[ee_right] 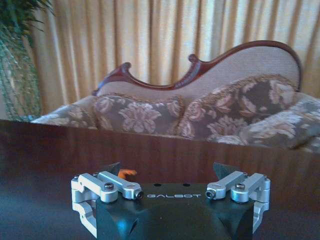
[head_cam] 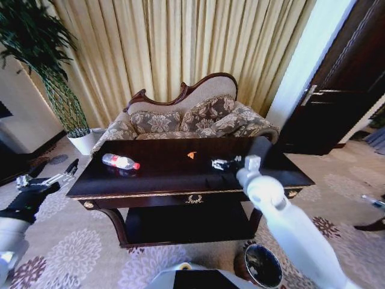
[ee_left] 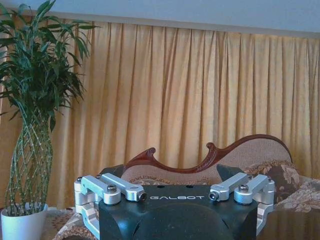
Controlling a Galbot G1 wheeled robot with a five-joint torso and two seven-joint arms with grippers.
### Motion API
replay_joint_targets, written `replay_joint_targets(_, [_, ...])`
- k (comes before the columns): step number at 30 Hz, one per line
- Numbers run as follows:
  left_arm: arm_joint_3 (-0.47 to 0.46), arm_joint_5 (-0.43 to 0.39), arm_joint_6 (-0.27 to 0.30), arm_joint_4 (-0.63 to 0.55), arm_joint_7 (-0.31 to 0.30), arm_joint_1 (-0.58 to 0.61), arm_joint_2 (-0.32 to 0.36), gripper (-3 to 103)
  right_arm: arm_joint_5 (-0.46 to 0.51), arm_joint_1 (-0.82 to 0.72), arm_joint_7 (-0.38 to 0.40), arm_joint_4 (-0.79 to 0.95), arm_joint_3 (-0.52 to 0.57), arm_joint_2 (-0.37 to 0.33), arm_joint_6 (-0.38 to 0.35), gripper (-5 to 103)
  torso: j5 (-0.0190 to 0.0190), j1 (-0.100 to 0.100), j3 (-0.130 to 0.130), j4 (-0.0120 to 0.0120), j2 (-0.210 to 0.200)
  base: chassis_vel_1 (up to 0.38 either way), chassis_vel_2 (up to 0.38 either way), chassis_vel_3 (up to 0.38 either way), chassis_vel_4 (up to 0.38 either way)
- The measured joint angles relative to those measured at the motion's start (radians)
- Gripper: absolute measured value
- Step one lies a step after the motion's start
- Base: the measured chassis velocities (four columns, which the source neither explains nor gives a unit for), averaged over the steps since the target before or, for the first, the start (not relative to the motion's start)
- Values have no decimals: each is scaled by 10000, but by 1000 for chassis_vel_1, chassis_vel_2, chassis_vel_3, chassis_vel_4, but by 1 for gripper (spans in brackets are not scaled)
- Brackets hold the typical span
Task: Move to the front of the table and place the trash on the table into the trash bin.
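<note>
White "GALBOT" marks both grippers, right gripper (head_cam: pixel 225 162) and left gripper (head_cam: pixel 57 176), fingers spread.

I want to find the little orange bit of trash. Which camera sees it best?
The head view: the orange scrap lies in the open on the dark table, with the right gripper over the tabletop beside it. In the right wrist view only an edge of it peeks out behind a finger. The left wrist view faces the curtain and plant.
</note>
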Motion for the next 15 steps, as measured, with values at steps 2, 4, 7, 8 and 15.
replay_joint_targets(2, [195, 183, 70, -115, -34, -8, -126, 100, 778, 1118, 406, -358, -861, -95, -5, 100, -2, 0, 0, 1, 0, 0, 0, 0, 0])
replay_joint_targets(4, [267, 216, 116, -184, -99, 5, -185, 100, 1019, 1583, 507, -584, -1253, -76, -5, 100, -1, 0, 0, 2, 0, 0, 0, 0, 0])
replay_joint_targets(7, [303, 239, 137, -224, -142, 48, -211, 100, 1354, 2110, 648, -900, -1804, 31, -3, 100, 0, 1, 0, 2, -1, 0, 0, 0, 0])
replay_joint_targets(8, [279, 241, 140, -225, -148, 56, -210, 100, 1452, 2270, 681, -1006, -2028, 86, 0, 100, 1, 0, 0, 1, 0, 0, 0, 0, 0])
replay_joint_targets(15, [138, 230, 140, -223, -159, 83, -190, 100, 1612, 2688, 874, -1493, -2697, 465, 23, 100, -1, 0, -1, -1, 0, 0, 0, 0, 0])
